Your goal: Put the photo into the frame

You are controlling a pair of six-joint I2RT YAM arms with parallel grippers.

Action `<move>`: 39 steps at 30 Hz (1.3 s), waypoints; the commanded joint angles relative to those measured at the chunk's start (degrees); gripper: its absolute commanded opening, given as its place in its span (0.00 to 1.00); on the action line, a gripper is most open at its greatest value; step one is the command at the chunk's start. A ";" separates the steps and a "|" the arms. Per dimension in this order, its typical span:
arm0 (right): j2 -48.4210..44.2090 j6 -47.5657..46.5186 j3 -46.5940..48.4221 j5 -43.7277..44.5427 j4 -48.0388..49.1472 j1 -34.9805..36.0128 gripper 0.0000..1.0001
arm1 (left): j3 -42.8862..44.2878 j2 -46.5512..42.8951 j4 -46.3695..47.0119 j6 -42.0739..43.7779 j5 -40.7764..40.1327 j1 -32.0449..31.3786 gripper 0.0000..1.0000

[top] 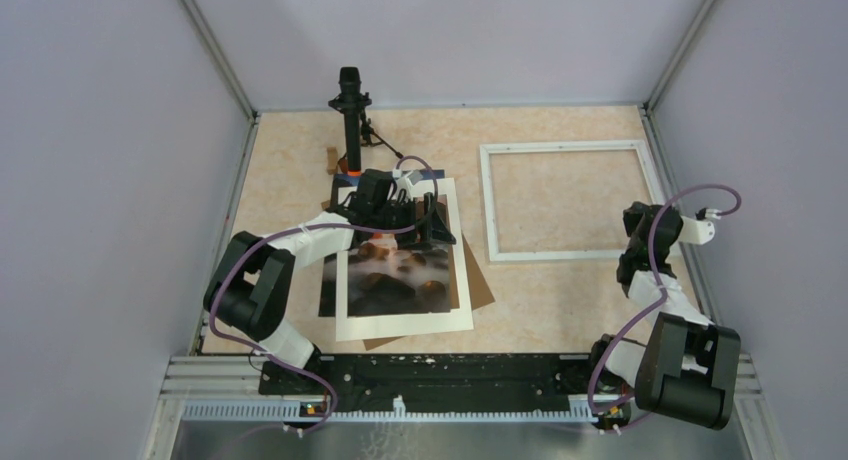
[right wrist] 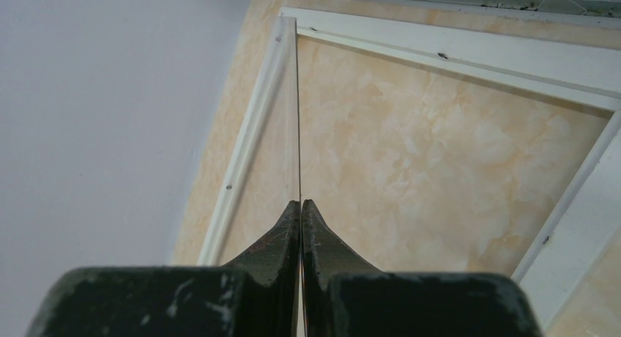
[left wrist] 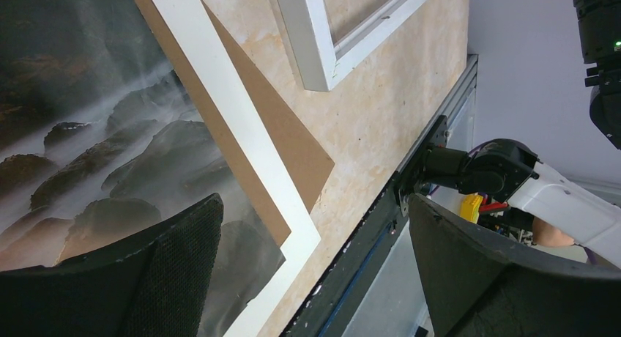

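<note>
The photo [top: 395, 270], a dark misty rock scene, lies left of centre on a white sheet [top: 462, 280] with brown cardboard [top: 482, 288] under it. My left gripper [top: 425, 225] hovers over the photo's far end, open with nothing between its fingers. Its wrist view shows the photo [left wrist: 88, 132], the white sheet's edge [left wrist: 242, 132], the cardboard [left wrist: 296, 150] and a corner of the frame [left wrist: 315, 36]. The white frame [top: 565, 145] lies flat at the back right. My right gripper [top: 640, 225] is at its right rail, shut [right wrist: 301, 204] on a thin clear sheet [right wrist: 298, 110] seen edge-on above the frame [right wrist: 439, 40].
A black post on a stand [top: 350, 120] rises behind the photo, with cables beside it. Grey walls close in the left, right and back. A black rail [top: 430, 380] runs along the near edge. The right arm [left wrist: 512, 176] shows in the left wrist view.
</note>
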 commanded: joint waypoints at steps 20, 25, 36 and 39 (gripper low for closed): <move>0.32 -1.82 -0.69 -6.23 3.00 -3.29 0.00 | -0.58 0.09 2.71 0.01 0.95 0.28 0.98; 3.41 -2.84 -1.63 -9.41 9.96 -3.59 0.00 | -0.67 0.10 2.82 0.02 0.95 0.31 0.98; 5.29 -7.22 -1.24 -11.10 10.93 -3.61 0.03 | -0.66 0.45 2.80 0.05 0.90 0.26 0.98; 5.30 -7.97 -1.50 -11.49 11.57 -3.61 0.10 | -0.67 0.51 2.77 0.10 0.86 0.26 0.98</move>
